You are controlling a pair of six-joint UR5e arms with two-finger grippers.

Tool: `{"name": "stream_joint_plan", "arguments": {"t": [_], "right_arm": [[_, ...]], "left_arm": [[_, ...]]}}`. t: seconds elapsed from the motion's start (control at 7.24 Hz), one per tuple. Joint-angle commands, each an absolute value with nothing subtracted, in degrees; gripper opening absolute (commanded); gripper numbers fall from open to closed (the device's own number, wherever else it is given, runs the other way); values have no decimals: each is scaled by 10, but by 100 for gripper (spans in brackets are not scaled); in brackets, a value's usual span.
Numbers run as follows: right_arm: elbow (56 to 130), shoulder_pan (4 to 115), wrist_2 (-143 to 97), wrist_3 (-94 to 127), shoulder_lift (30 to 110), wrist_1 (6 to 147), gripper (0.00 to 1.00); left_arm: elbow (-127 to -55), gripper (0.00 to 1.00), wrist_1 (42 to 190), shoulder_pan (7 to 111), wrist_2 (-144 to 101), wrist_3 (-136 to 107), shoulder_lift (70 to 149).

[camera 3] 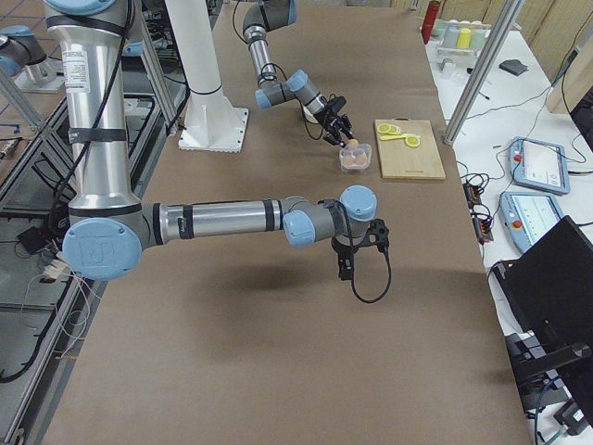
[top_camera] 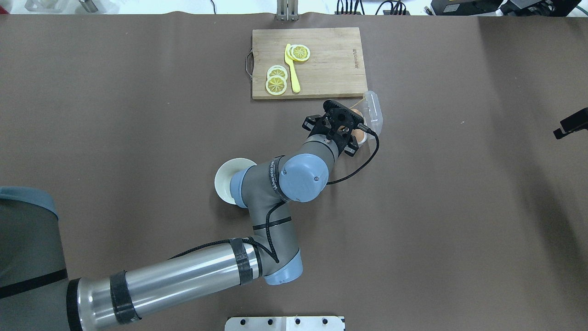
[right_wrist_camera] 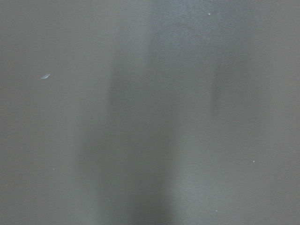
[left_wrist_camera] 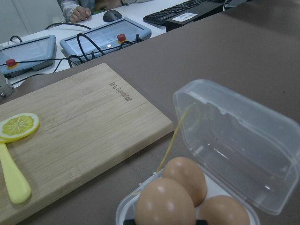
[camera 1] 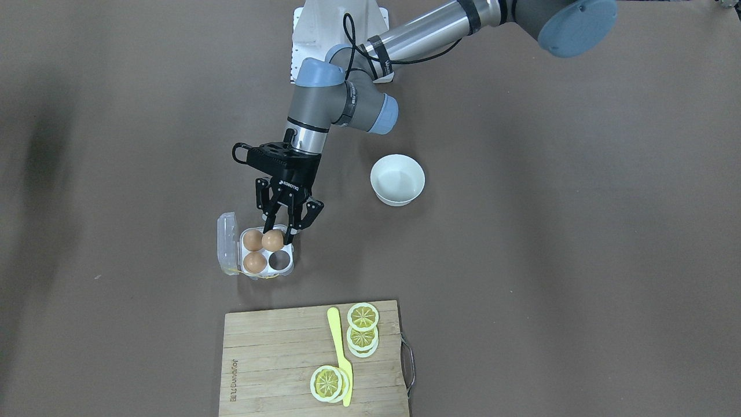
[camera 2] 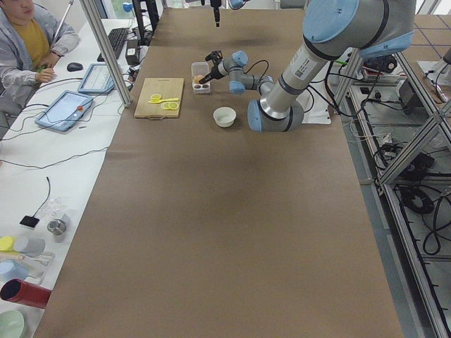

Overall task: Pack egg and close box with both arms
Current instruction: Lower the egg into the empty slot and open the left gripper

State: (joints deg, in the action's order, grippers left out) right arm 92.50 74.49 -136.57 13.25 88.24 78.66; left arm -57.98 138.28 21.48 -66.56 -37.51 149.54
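Note:
The box (camera 1: 288,267) stands open on the table, its clear lid (camera 1: 227,234) tipped back. Two eggs (camera 1: 252,239) (camera 1: 255,262) sit in its cells and one cell (camera 1: 279,260) is empty. My left gripper (camera 1: 278,234) is shut on a third egg (camera 1: 272,240) at the remaining cell; I cannot tell whether it rests in it. In the left wrist view this egg (left_wrist_camera: 164,204) is large at the bottom, before the lid (left_wrist_camera: 234,140). My right gripper (camera 3: 345,264) hangs above bare table far from the box; it is open.
A white bowl (camera 1: 397,179) stands beside the left arm. A wooden cutting board (camera 1: 278,359) with lemon slices (camera 1: 363,317) and a yellow knife (camera 1: 338,347) lies just beyond the box. Operators' desks run along the far table edge.

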Motion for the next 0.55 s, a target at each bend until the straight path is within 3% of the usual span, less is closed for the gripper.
{"name": "stream_joint_plan", "arguments": {"t": [0.0,0.14,0.41], "right_arm": [[926,745,-1367,131,882,787,100],[928,746,-1373,132,882,787,100],[927,746,-1373,131,882,786,100]], "left_arm": [[-578,69,1383,215,-667,-374,1499],[-578,90,1383,215,-668,-374,1499],[-580,91,1383,215,-668,-375,1499]]}}
